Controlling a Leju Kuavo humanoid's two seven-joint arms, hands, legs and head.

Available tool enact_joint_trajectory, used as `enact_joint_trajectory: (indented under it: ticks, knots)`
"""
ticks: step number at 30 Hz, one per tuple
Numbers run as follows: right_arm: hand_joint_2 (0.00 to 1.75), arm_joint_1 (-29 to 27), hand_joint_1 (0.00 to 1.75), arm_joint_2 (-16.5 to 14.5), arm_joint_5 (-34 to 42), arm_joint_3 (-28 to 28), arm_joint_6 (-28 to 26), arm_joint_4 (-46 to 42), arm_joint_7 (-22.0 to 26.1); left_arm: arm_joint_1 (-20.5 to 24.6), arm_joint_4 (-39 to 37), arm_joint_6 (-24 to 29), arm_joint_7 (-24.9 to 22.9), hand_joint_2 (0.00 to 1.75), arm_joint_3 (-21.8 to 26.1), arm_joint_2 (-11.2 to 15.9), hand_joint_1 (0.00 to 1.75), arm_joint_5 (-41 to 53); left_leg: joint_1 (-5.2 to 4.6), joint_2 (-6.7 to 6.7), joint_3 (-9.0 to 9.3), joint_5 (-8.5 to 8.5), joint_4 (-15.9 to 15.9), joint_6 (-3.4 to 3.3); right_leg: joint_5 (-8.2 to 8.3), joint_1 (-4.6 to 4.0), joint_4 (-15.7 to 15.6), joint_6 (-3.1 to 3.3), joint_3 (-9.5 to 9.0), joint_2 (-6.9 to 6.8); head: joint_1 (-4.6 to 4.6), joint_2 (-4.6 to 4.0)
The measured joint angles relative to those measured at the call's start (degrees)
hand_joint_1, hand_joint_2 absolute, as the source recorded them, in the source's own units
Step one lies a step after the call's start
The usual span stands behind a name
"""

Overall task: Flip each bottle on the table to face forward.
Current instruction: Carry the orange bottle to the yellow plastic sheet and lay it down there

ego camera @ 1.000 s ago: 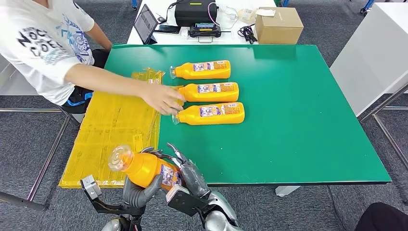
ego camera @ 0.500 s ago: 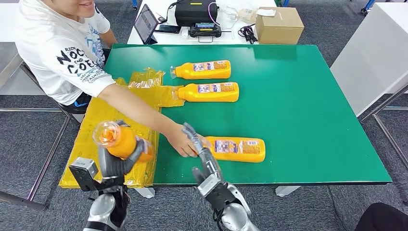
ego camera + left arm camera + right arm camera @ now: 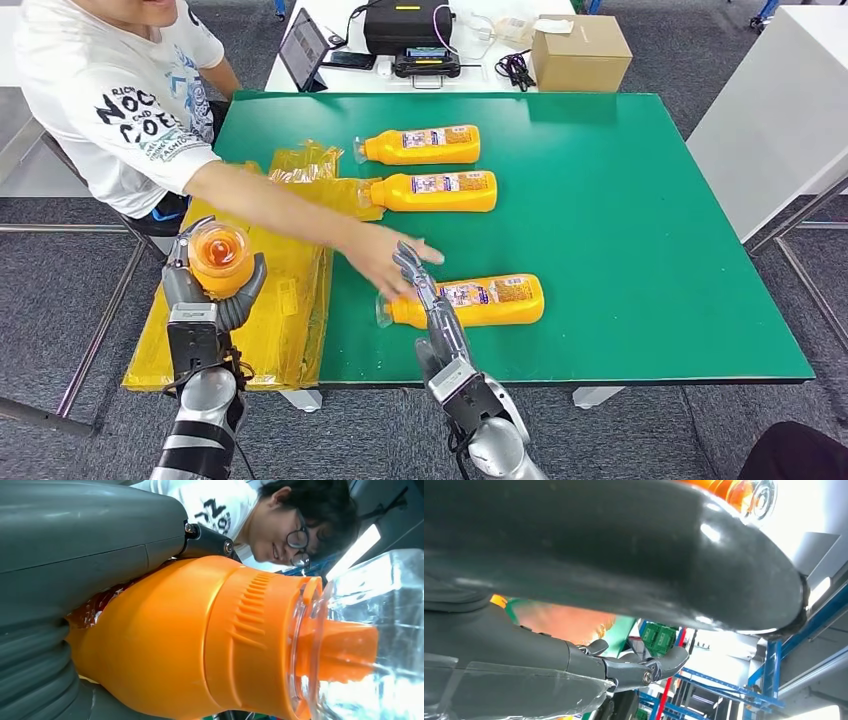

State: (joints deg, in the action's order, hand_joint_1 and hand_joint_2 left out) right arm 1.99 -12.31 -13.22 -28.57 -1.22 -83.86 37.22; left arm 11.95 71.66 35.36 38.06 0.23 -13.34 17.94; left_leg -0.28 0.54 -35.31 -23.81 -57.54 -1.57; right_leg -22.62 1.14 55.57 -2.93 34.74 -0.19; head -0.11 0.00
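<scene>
On your left, the left hand (image 3: 208, 290) grips an orange bottle (image 3: 219, 259) upright above the table's left part, over the crinkled yellow plastic bags (image 3: 262, 290), its clear cap pointing at the head camera. The left wrist view adds what the head view cannot: a ribbed orange collar and an orange spout inside that transparent cap (image 3: 372, 640), with glossy plastic below. A person's hand (image 3: 385, 262) reaches across the green table (image 3: 640, 250) to the nearest lying bottle (image 3: 470, 301). Your right hand (image 3: 425, 290) hovers high above that bottle near its neck, fingers extended, not grasping it. Two more bottles (image 3: 418, 146) (image 3: 432, 191) lie farther back, side by side, white-and-blue labels up, print too small to read. The person's shirt shows "NOC" and "COE".
</scene>
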Motion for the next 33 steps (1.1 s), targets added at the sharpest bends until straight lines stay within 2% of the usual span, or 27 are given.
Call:
enact_joint_trajectory:
  ticks: [2, 4, 6, 10, 13, 18, 25, 28, 33]
  knots:
    - [0.0, 0.01, 0.0, 0.01, 0.02, 0.0, -0.02, -0.08, 0.04, 0.12, -0.24, 0.39, -0.04, 1.75, 0.02, 0.04, 1.75, 0.72, 0.0, 0.0, 0.0, 0.0, 0.0, 0.0, 0.0, 0.0, 0.0, 0.0, 0.01, 0.0, 0.0, 0.0]
    - [0.0, 0.02, 0.0, 0.01, 0.2, 0.01, -0.17, -0.26, 0.37, 0.41, -0.58, 2.04, -1.02, 1.75, 0.04, 0.16, 1.75, 5.7, 0.0, 0.0, 0.0, 0.0, 0.0, 0.0, 0.0, 0.0, 0.0, 0.0, 0.01, 0.0, 0.01, 0.0]
    - [0.0, 0.04, 0.0, 0.0, 0.71, 0.02, -0.73, -0.86, 1.2, 1.14, -0.99, 3.75, -3.5, 1.75, 0.47, 0.37, 1.75, 18.57, 0.0, 0.03, -0.01, 0.01, 0.0, -0.01, 0.0, 0.0, 0.0, 0.0, 0.01, -0.01, 0.01, 0.0]
    - [0.0, 0.05, 0.0, -0.02, 2.37, 0.01, -2.17, -4.17, 2.55, 3.99, -1.53, 4.38, -10.47, 1.75, 4.29, 0.71, 1.75, 53.11, 0.0, -0.03, -0.02, 0.02, 0.0, -0.02, 0.05, 0.0, 0.01, 0.07, 0.03, 0.02, 0.01, 0.0]
    - [0.0, 0.09, 0.0, -0.02, 3.56, -0.01, -2.0, -6.25, 2.45, 6.86, -4.0, 4.42, -17.96, 1.75, 5.28, 2.61, 1.75, 66.54, 0.0, -0.07, 0.0, 0.03, 0.0, -0.01, 0.08, -0.01, 0.01, 0.1, 0.06, 0.1, 0.01, 0.0]
    - [0.0, 0.38, 0.0, -0.01, 4.36, 0.0, -1.22, -7.08, 2.1, 9.91, -11.29, 4.46, -21.71, 1.75, 2.55, 7.21, 1.75, 70.75, 0.04, -0.09, 0.01, 0.08, 0.01, 0.05, 0.08, -0.04, 0.03, 0.11, 0.06, 0.12, -0.01, 0.0]
    - [0.0, 0.73, 0.0, 0.0, 4.54, 0.0, 0.04, -7.1, 1.85, 14.65, -28.6, 4.13, -28.52, 1.75, -5.97, 13.57, 1.75, 71.63, 0.04, -0.14, -0.01, 0.08, 0.0, 0.06, 0.08, -0.03, 0.04, 0.11, 0.1, 0.14, 0.01, 0.0]
    - [0.0, 0.75, 0.0, -0.02, 4.64, -0.01, 0.65, -7.09, 1.44, 16.35, -33.93, 2.73, -28.35, 1.75, -8.78, 14.96, 1.75, 69.34, 0.04, -0.11, -0.04, 0.08, 0.0, 0.06, 0.08, -0.03, 0.04, 0.11, 0.1, 0.14, 0.01, 0.0]
    - [0.0, 0.76, 0.0, -0.02, 4.43, -0.08, 1.2, -7.08, 1.08, 17.85, -38.43, 1.3, -26.0, 1.75, -9.22, 15.33, 1.75, 65.29, 0.04, -0.04, -0.05, 0.08, 0.0, 0.05, 0.08, -0.03, 0.04, 0.11, 0.08, 0.13, 0.02, 0.0]
